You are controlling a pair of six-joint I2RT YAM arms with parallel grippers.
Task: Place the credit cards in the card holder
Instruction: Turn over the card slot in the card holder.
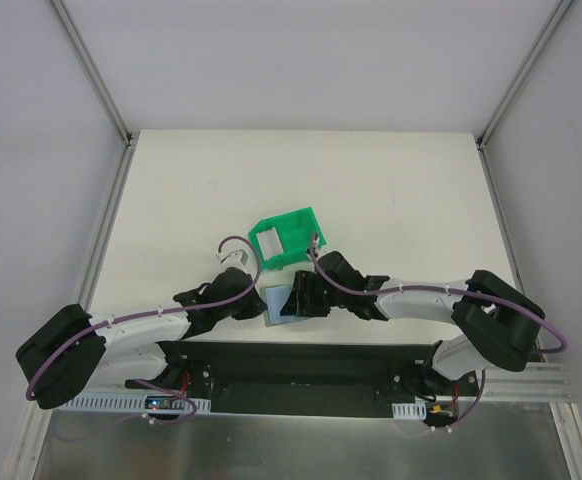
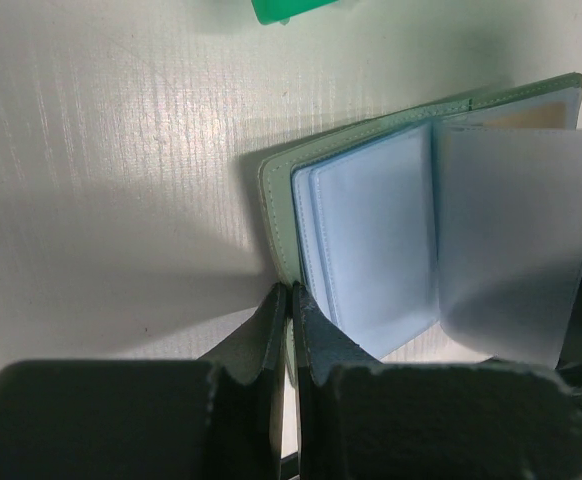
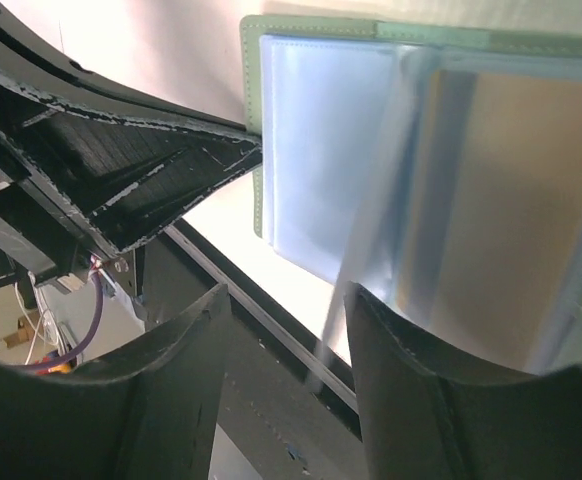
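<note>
The grey-green card holder [image 1: 276,306] lies open on the table between both grippers, its clear pockets [image 2: 376,235] facing up. My left gripper [image 2: 290,292] is shut on the edge of its left cover [image 2: 276,210]. One clear leaf [image 2: 516,240] stands lifted. A tan credit card [image 3: 511,200] shows inside a pocket on the right side. My right gripper [image 3: 283,300] is open, and the lifted leaf's lower edge [image 3: 336,330] hangs between its fingers, close to the right one. Pale credit cards [image 1: 270,243] lie in the green bin.
The bright green plastic bin [image 1: 287,236] stands just beyond the card holder, and its corner [image 2: 291,8] shows in the left wrist view. The black base rail [image 1: 291,365] runs along the near table edge, right under the right gripper.
</note>
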